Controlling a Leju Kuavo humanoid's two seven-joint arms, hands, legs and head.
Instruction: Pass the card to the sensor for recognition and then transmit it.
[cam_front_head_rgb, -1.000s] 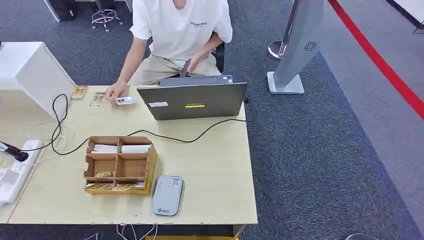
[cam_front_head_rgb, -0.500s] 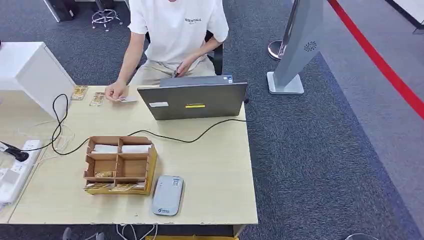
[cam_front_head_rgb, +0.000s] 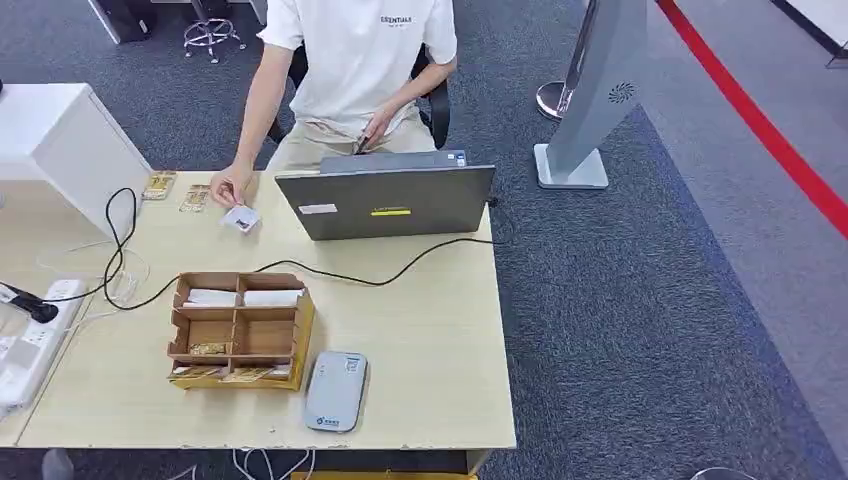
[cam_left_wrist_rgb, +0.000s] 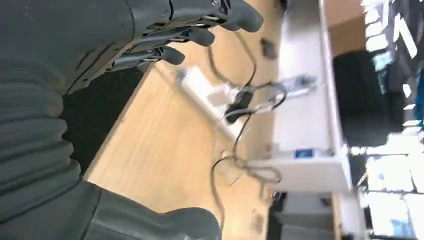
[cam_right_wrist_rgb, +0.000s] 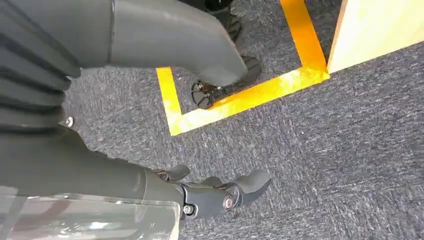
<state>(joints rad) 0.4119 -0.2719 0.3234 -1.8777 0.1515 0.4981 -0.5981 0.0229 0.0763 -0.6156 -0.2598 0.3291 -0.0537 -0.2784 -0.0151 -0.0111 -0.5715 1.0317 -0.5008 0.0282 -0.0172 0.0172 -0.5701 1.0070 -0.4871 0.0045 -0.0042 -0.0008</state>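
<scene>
card (cam_front_head_rgb: 241, 218) (small, white) tilts under person's hand (cam_front_head_rgb: 226, 187) on table (cam_front_head_rgb: 430, 340).

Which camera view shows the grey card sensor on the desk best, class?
The head view: the sensor lies whole and unblocked on the table beside the wooden organizer. In the left wrist view I cannot make it out; the right wrist view faces the carpet.

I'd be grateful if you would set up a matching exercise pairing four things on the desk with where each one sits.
Things:
1. laptop
2. grey card reader
3. wooden organizer
4. white card

Places:
A. at the near edge of the desk
B. under the person's hand
C. in front of the seated person
D. just left of the reader

Pairs: 1-C, 2-A, 3-D, 4-B
</scene>
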